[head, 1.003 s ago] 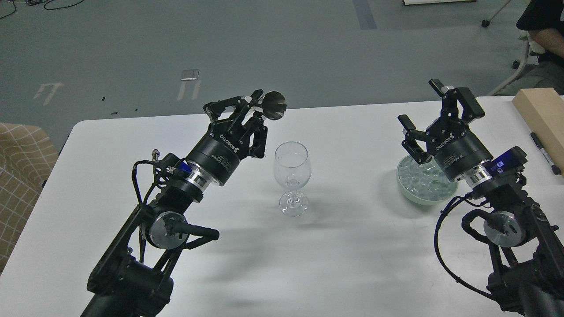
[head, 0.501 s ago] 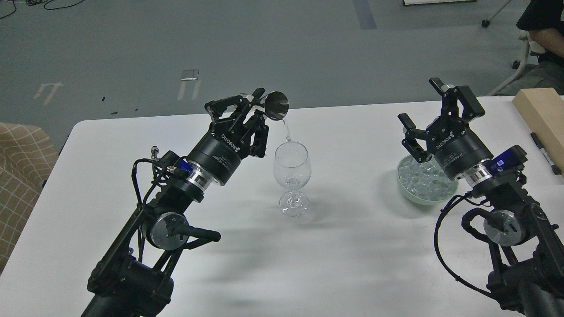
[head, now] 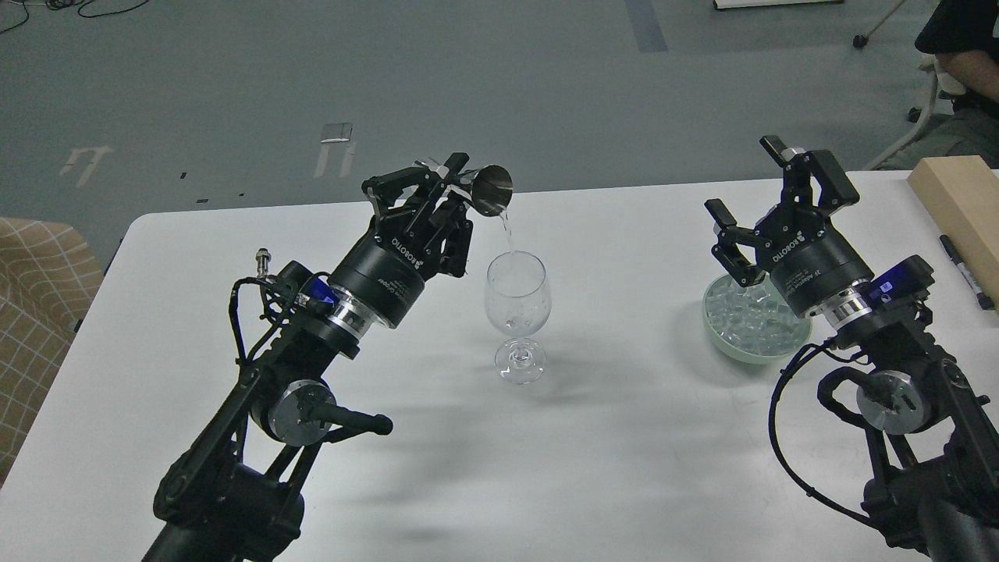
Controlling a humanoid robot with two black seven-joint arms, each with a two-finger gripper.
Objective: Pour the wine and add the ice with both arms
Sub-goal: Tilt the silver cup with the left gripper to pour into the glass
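Note:
A clear stemmed wine glass (head: 517,306) stands upright at the table's middle. My left gripper (head: 449,183) is shut on a small steel measuring cup (head: 492,190), tipped over above the glass. A thin clear stream of the wine (head: 507,230) falls from the cup's lip into the bowl of the glass. At the right, a pale green bowl (head: 730,348) holds the ice (head: 749,320), many small clear cubes. My right gripper (head: 761,199) hovers open just above and behind that bowl, nothing between its fingers.
A tan wooden block (head: 964,199) and a black marker (head: 965,271) lie at the table's right edge. A seated person (head: 960,47) is beyond the far right corner. A checked cushion (head: 39,304) sits left of the white table (head: 624,437).
The left gripper has tipped the steel cup further over the glass, and clear liquid now streams into it. The right arm has barely moved.

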